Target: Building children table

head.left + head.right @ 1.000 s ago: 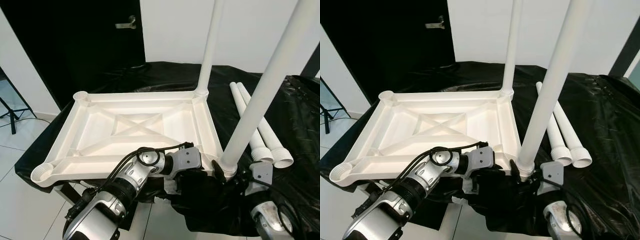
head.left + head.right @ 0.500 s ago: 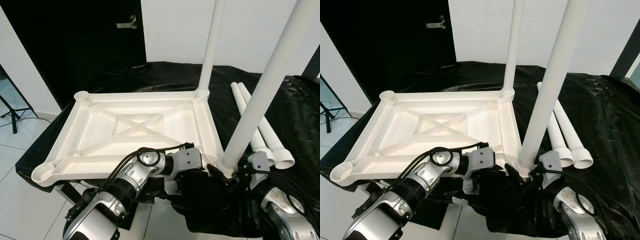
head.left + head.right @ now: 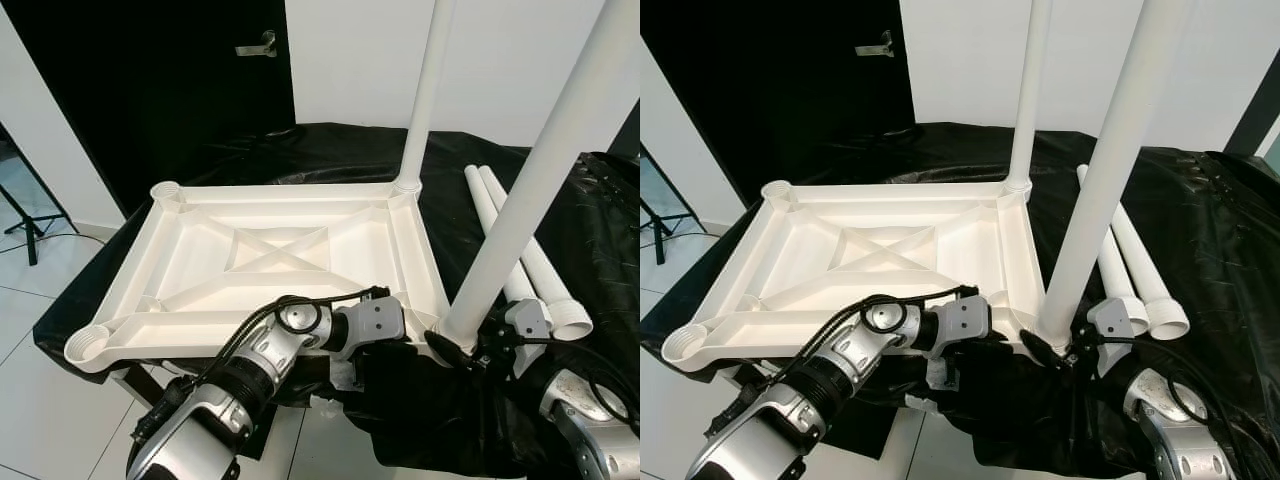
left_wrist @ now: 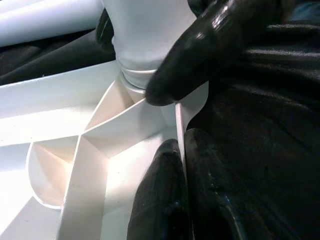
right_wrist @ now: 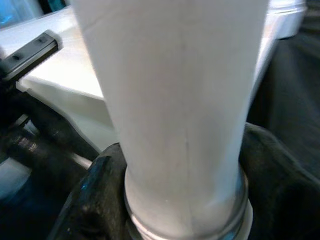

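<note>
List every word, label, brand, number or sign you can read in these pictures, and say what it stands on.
None: no readable text on the white table top, the upright legs, the two loose legs, the black sheet or the door.

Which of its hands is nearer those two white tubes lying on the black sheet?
The right. The right gripper sits at the base of the near upright leg, just beside the loose tubes; the left gripper grips the tabletop rim farther away.
</note>
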Controlling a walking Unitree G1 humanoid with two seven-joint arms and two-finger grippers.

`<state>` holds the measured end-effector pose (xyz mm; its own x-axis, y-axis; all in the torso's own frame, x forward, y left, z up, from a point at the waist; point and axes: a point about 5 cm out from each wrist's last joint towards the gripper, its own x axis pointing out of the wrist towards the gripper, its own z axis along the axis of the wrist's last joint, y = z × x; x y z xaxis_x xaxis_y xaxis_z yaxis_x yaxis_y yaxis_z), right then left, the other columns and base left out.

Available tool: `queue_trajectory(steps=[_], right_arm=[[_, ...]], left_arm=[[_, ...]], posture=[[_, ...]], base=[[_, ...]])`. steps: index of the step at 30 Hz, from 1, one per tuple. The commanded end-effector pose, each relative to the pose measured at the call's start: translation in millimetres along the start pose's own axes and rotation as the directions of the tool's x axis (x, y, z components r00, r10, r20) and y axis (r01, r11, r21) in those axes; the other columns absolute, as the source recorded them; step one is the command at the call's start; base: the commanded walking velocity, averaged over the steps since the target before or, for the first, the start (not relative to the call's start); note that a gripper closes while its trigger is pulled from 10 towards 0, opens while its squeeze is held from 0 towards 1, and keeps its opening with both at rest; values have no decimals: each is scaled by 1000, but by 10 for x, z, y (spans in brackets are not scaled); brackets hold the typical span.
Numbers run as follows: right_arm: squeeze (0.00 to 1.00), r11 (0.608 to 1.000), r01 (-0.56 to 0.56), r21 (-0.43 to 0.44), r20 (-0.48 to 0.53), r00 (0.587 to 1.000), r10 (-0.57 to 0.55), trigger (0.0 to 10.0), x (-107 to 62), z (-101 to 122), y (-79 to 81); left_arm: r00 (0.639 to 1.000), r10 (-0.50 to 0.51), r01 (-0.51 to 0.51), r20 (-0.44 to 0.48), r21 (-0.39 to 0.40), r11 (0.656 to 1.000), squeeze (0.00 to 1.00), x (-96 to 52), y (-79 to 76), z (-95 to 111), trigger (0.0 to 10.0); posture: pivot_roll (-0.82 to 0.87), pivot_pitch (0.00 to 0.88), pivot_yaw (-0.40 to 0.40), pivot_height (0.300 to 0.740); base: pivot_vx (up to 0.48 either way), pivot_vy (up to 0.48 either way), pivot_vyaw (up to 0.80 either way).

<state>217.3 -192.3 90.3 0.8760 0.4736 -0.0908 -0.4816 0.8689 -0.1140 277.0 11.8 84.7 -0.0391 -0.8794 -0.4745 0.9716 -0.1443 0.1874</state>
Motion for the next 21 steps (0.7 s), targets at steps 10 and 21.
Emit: queue_trajectory(steps=[10,21], right_arm=[[0,786,609,107,-18,791,-611,0,-243,-85,-168],[1000,859,502,100,5,863,-505,10000,-134,-66,-82]], left_arm=[[980,-143,114,-141,-200,973,0,25,-385,-522,10000],[980,-143,114,-140,-197,974,0,29,-380,-515,10000]], posture=[[156,0,-27,740],[156,0,-22,740]], base=[[0,0,0],[0,0,0]])
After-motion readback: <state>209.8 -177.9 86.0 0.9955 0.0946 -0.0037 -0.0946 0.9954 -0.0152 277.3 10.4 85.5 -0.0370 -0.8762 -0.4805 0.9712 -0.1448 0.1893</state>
